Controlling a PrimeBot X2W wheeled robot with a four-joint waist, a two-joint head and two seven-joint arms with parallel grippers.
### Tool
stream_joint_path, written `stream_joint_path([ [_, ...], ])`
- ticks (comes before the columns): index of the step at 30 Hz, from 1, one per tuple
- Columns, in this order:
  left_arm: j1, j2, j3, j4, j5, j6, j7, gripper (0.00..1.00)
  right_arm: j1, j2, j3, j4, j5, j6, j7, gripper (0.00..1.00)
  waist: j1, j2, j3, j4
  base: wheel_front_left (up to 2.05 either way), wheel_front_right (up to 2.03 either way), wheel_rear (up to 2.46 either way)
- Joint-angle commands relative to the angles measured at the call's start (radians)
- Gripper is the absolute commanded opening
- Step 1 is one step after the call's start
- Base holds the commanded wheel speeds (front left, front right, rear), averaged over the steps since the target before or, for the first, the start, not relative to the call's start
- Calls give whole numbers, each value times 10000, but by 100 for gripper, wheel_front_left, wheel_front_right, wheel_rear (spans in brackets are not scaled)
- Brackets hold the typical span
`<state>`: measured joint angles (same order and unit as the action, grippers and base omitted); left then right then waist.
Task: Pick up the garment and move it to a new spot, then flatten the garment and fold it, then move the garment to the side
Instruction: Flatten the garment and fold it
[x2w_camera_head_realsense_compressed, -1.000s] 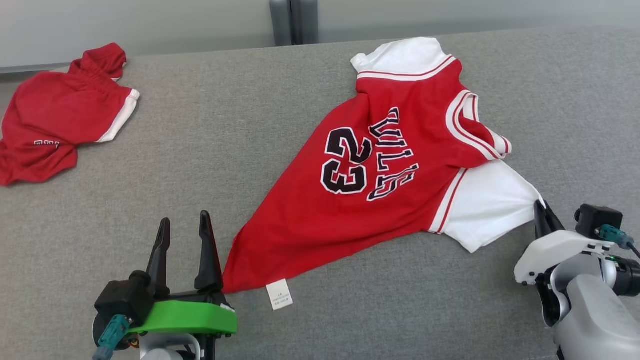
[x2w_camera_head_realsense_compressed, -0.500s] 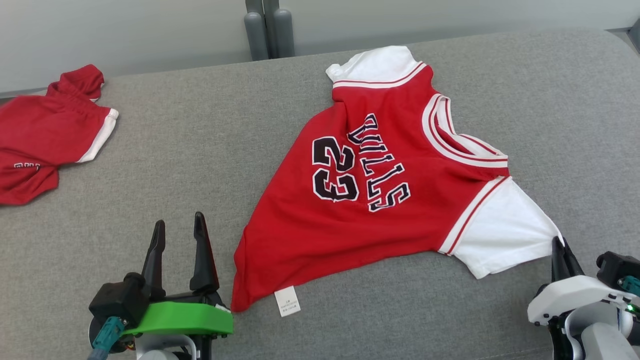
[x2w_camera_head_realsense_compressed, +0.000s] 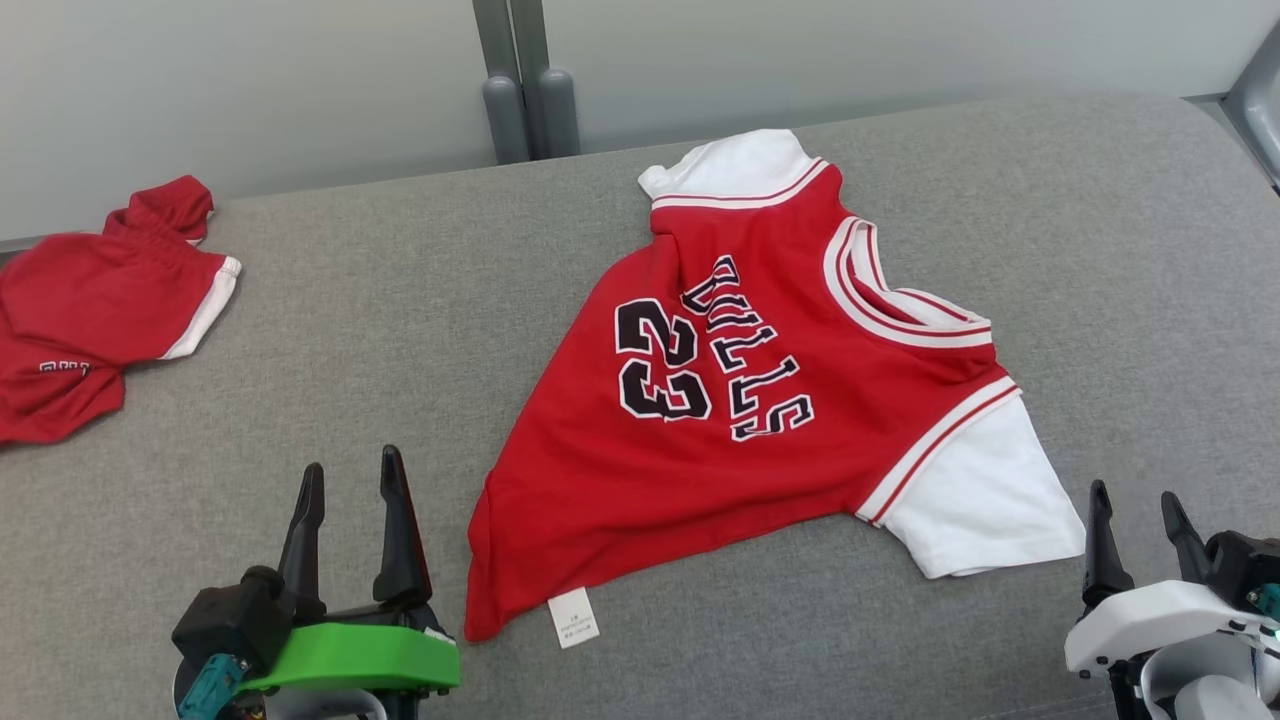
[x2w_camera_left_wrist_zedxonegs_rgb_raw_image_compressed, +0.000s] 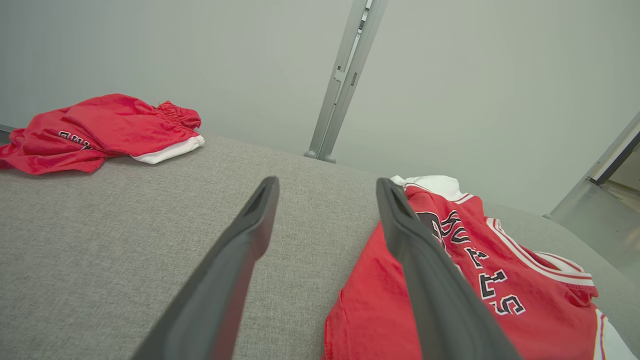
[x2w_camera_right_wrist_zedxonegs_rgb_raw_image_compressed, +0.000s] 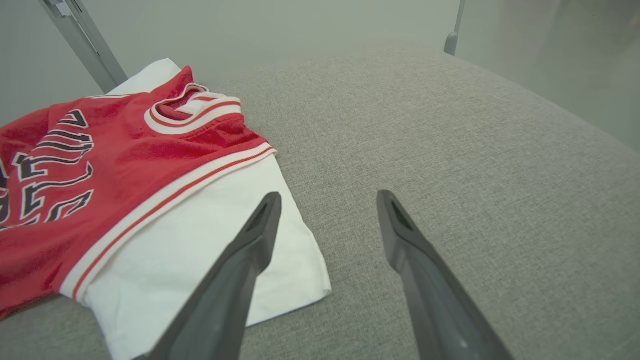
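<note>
while both tools stand wide and empty, the left gripper (x2w_camera_head_realsense_compressed: 352, 460) at lower left and the right gripper (x2w_camera_head_realsense_compressed: 1133, 492) at lower right, the garment (x2w_camera_head_realsense_compressed: 760, 400) lies spread mid-frame on the grey cushion (x2w_camera_head_realsense_compressed: 400, 290), its white sleeve (x2w_camera_head_realsense_compressed: 975, 500) just beside, perhaps touching, the right one.

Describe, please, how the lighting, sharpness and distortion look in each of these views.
Head view: soft, even light, hardly any shadow, no glare; the jersey lettering reads sharp. Left wrist view: wide-angle bowing curves the couch edge and tilts the post; the left tool looms large. Right wrist view: the right tool looms likewise, and the far wall looks hazy.
</note>
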<state>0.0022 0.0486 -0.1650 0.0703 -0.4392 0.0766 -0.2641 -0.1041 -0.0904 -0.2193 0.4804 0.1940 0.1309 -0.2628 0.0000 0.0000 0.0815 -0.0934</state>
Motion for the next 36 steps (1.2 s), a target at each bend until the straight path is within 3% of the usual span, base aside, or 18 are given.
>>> stream_joint_path([
  [1,136,34,22,-44,-13,10,-1,100,128,5,35,-242,-90,-4,-30,100,0,0,-119,-56,0,0,0],
  [17,586,34,40,194,517,-328,-1,100,259,-86,1974,-2472,-166,-4,49,100,0,0,-786,266,0,0,0],
  [21,806,36,106,187,682,-185,-1,100,415,-26,2373,-2684,-74,-4,42,100,0,0,-861,372,0,0,0],
  [36,1113,34,-76,407,600,-78,-1,100,566,312,2457,-2795,-336,-4,-15,100,0,0,-1009,508,0,0,0],
])
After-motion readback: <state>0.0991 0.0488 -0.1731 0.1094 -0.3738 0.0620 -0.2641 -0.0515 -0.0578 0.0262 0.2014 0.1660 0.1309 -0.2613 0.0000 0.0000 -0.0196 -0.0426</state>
